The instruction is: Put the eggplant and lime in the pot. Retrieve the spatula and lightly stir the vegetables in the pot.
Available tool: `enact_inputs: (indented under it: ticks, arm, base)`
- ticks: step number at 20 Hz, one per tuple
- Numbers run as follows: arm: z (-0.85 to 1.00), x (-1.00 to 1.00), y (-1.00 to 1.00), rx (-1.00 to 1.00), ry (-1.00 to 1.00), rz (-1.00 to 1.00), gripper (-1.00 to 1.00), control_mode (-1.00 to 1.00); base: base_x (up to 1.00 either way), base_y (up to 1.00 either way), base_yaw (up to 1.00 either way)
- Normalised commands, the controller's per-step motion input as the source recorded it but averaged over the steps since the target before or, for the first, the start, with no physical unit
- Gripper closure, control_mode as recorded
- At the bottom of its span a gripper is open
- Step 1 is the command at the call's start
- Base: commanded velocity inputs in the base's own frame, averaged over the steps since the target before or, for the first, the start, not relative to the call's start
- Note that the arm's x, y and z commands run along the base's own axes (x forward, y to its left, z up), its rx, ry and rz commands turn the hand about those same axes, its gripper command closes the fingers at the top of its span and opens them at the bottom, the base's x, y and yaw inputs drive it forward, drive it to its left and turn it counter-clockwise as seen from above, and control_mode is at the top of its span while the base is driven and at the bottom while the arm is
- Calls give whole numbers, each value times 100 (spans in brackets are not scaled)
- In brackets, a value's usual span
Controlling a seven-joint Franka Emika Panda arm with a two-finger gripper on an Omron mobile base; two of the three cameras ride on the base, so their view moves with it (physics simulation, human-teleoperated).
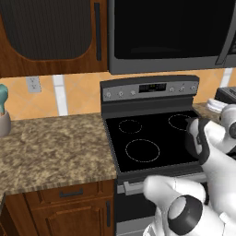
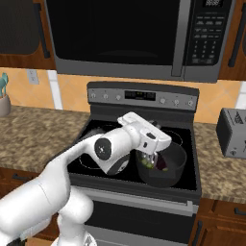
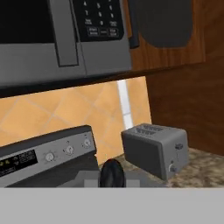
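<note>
The dark pot [image 2: 175, 166] sits on the stove's front right burner. Inside it lie the purple eggplant [image 2: 162, 164] and, to its left, the green lime [image 2: 146, 162]. My gripper [image 2: 153, 150] hangs just over the pot's left half, shut on the spatula [image 2: 152, 158], whose silver head reaches down among the vegetables. In the hand view the gripper [image 3: 111, 180] holds the spatula's black handle [image 3: 112, 172], a dark rounded shape between the tips. In the left base view my own arm covers the pot.
The black glass stove [image 1: 147, 138] has a control panel [image 2: 144, 96] at the back and a microwave [image 2: 129, 38] above. A grey toaster [image 3: 155, 148] stands on the right counter. A utensil holder [image 1: 3, 117] stands on the granite counter [image 1: 50, 147] at the far left.
</note>
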Motion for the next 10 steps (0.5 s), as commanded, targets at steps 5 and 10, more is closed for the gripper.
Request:
enact_inputs:
  ticks: [5,10]
  arm:
    - [-40,46,0,6,0,-25,100,-100]
    - [-37,44,-9,3,0,-16,100,-100]
  base:
    - [0,0,0]
    - [0,0,0]
